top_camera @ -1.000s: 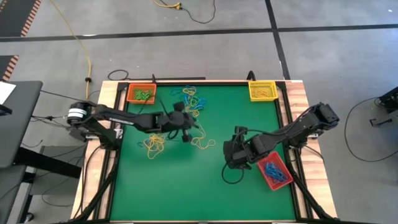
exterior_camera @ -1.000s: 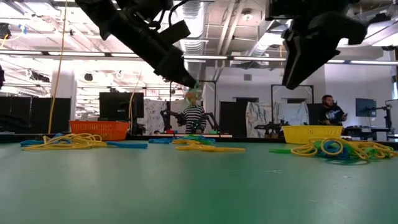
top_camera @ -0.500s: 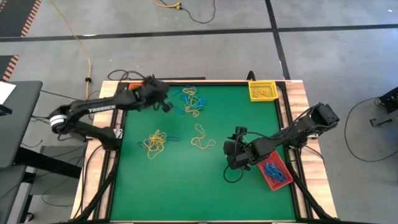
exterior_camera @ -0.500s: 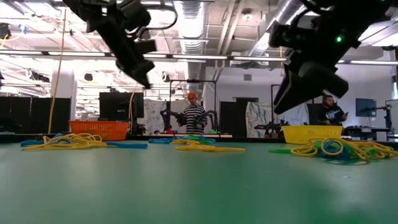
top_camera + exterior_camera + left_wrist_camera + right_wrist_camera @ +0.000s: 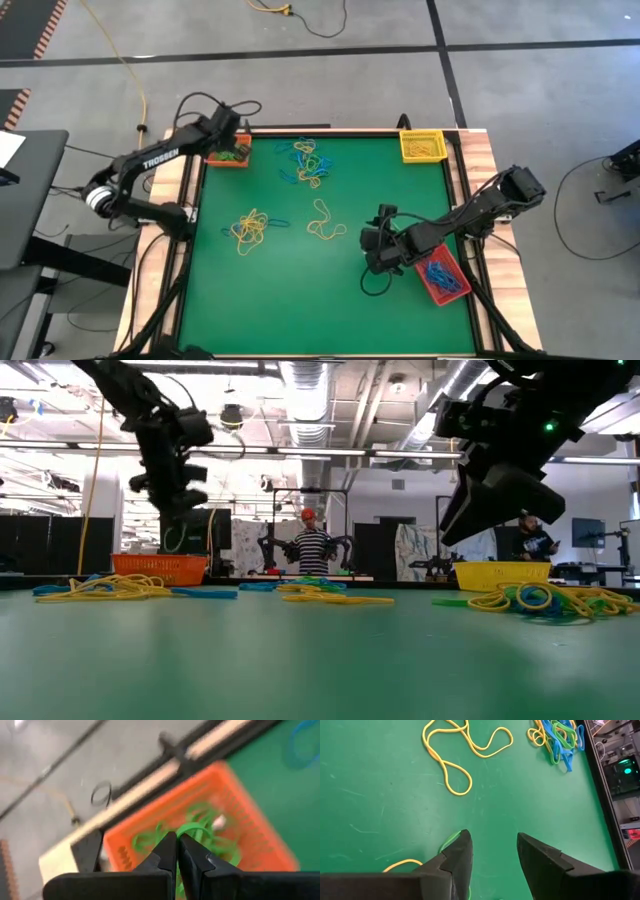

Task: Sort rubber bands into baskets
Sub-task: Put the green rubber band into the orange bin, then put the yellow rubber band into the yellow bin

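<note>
My left gripper (image 5: 232,150) is shut on a green rubber band (image 5: 192,829) over the orange basket (image 5: 235,810) at the mat's far left corner; more green bands lie inside it. My right gripper (image 5: 492,850) stands open above bare mat beside the red basket (image 5: 441,277), which holds blue bands. A green band (image 5: 449,840) lies partly hidden under one of its fingers. Loose bands lie on the mat: a mixed heap (image 5: 307,160), a yellow heap (image 5: 250,228) and a yellow loop (image 5: 324,222). The yellow basket (image 5: 421,146) sits at the far right corner. My left gripper pinches a green rubber band between its two fingertips (image 5: 172,845). The fingers slant down from above. The loop (image 5: 176,535) hangs slack below them, clear of the orange basket's bottom.
The green mat is framed by a wooden border (image 5: 470,170). The low view looks into the room behind, where people stand (image 5: 312,545) beyond the far edge. Bare mat lies along the near edge (image 5: 300,310).
My left gripper has swung from the middle of the mat toward the far left corner and now hangs over the orange basket, still shut on the green band. My right gripper has sunk a little and tipped, staying beside the red basket.
</note>
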